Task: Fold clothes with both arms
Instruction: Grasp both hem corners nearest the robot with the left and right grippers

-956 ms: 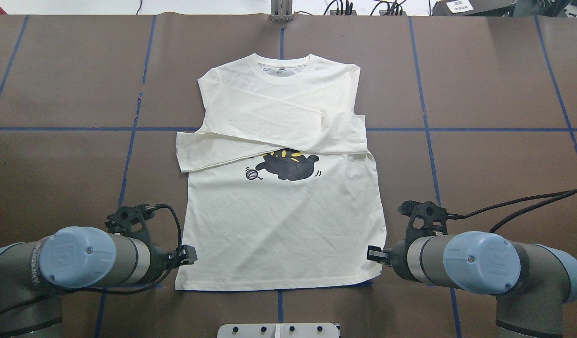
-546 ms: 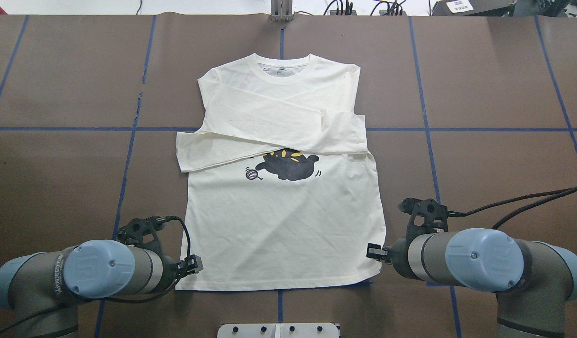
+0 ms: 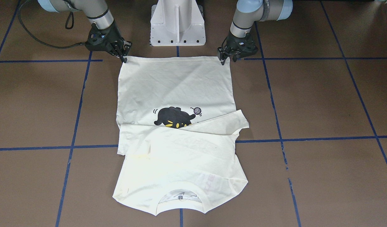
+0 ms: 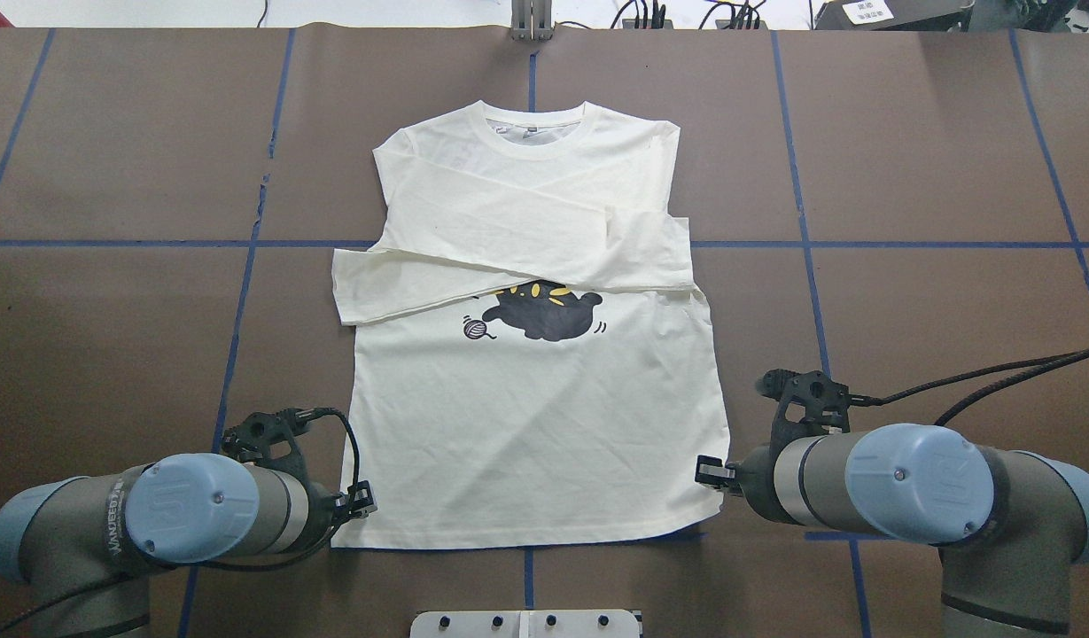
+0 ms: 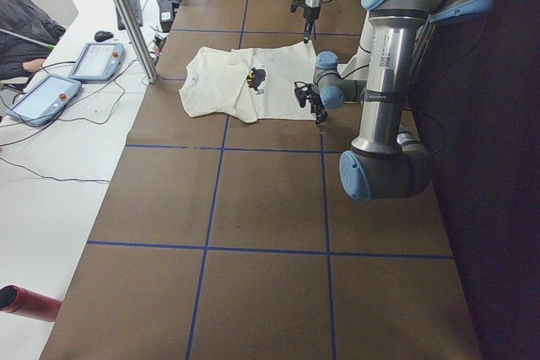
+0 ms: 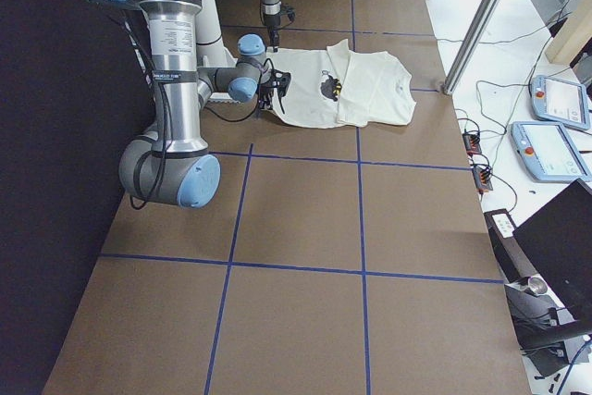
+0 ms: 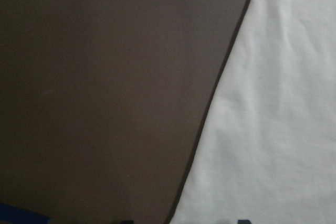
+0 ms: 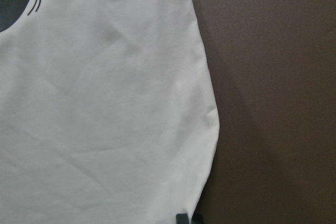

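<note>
Desk of brown sheet with blue tape grid (image 4: 907, 159) carries the cream-white long-sleeved T-shirt with black cat print (image 4: 544, 425), flat at centre, print up. Progress is judged partial: both sleeves lie crossed over the chest, and the body fold is not yet made. Long axis runs straight away from the robot, collar far, hem near. Grey-silver jointed left arm (image 4: 190, 523) and matching right arm (image 4: 898, 483) sit low at the hem corners. Left end effector (image 4: 360, 507) has its jaws apart astride the corner edge (nothing pinched). Right end effector (image 4: 708, 470) meets its corner; it has closed on the cloth.
</note>
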{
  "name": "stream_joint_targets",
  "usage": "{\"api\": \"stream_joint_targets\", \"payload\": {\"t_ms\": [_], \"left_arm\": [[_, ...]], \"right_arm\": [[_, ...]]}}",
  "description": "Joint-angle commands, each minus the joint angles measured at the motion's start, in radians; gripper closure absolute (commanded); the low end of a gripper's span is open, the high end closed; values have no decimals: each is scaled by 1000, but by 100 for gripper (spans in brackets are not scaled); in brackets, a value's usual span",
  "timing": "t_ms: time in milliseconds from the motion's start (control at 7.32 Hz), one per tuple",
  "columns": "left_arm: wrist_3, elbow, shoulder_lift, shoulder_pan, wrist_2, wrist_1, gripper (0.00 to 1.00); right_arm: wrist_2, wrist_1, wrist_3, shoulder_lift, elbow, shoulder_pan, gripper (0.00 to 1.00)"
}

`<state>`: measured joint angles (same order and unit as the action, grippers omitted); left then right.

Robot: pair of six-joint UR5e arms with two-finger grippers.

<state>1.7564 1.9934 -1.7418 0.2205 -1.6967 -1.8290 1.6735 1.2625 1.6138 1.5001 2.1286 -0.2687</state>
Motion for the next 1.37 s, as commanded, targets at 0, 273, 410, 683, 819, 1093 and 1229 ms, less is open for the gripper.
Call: {"api": "stream_joint_targets", "payload": {"t_ms": [0, 273, 410, 683, 819, 1093, 1229], "left_arm": [[0, 1, -1, -10, -1, 10, 37], [2, 1, -11, -12, -1, 10, 54], [2, 1, -15, -12, -1, 10, 71], [0, 4, -13, -12, -3, 10, 92], [0, 8, -13, -10, -3, 10, 99], [-2, 31, -12, -6, -3, 11, 100], [-11, 80, 2, 2, -3, 14, 100]], "right_arm": [[3, 0, 0, -3, 4, -1, 100], [3, 0, 0, -1, 4, -1, 100], [3, 0, 0, -1, 4, -1, 100], [3, 0, 0, 0, 4, -3, 100], [3, 0, -2, 0, 4, -4, 100], [5, 0, -3, 6, 11, -13, 100], [47, 0, -5, 14, 28, -45, 100]]}}
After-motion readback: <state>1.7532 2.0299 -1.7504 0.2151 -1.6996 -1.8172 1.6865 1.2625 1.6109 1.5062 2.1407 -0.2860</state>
